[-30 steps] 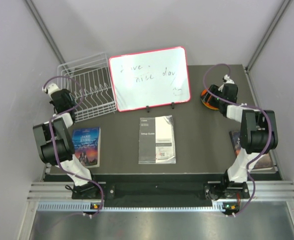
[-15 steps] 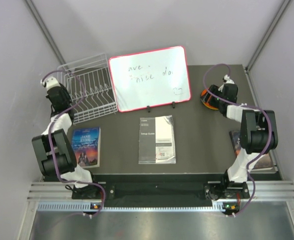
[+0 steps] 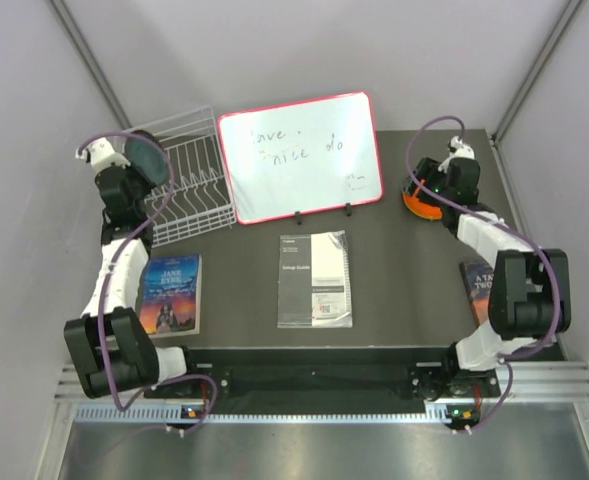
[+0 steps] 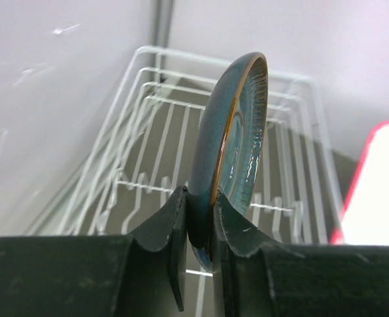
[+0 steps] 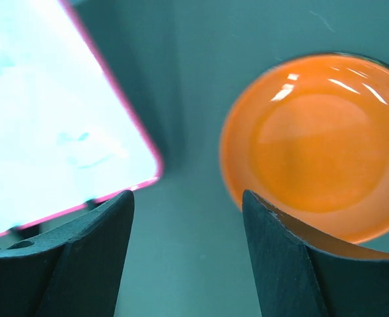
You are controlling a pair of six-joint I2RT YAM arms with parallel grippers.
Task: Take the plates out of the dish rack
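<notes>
Bright, even light; blurred wrist views

Under and ahead of left hand (image 4: 199, 218), pinching teal plate (image 4: 237, 132): dish rack (image 4: 148, 158) wires and upright slots. Whiteboard (image 4: 379, 185) close on the right, wall (image 4: 49, 79) on the left. Under right hand (image 5: 186, 198): bare tabletop (image 5: 194, 99) between the fingers, orange plate (image 5: 313, 145) just right, whiteboard corner left.

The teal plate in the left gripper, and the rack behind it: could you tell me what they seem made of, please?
Teal plate: probably glazed ceramic, going by glossy mottled surface and brown rim; plastic possible. Dish rack: thin white-coated wire, likely metal.
</notes>
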